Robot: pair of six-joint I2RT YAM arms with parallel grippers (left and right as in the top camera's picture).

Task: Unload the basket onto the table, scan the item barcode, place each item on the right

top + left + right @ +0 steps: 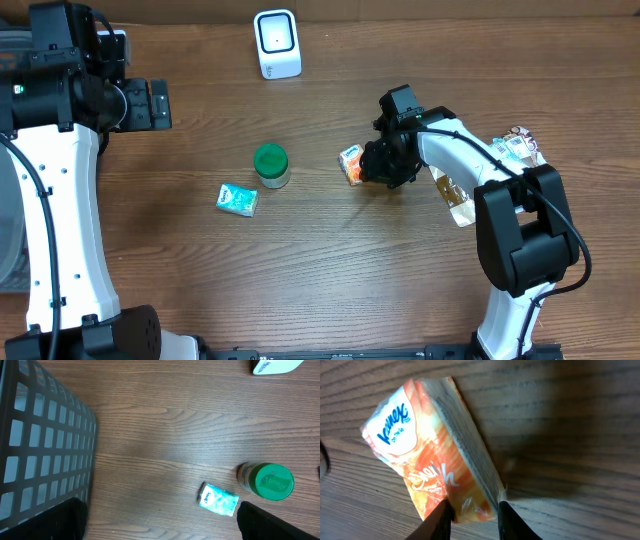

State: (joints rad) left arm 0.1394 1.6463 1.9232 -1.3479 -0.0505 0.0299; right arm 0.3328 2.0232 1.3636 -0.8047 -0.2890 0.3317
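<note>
An orange-and-white tissue pack (427, 455) is the item between my right gripper's (472, 512) two dark fingers, which press its lower end from both sides. Overhead, that pack (351, 163) sticks out to the left of the right gripper (385, 165), mid-table. Whether it rests on the wood or hangs just above it I cannot tell. No barcode shows on its visible faces. The white scanner (277, 43) stands at the back of the table, well away. My left gripper (150, 105) hovers open and empty at the far left.
A green-lidded jar (271, 165) and a teal tissue pack (237, 200) lie left of the held pack. More packets (515, 148) sit beside the right arm. A plastic basket (45, 445) stands at the left edge, close under the left gripper (160, 525).
</note>
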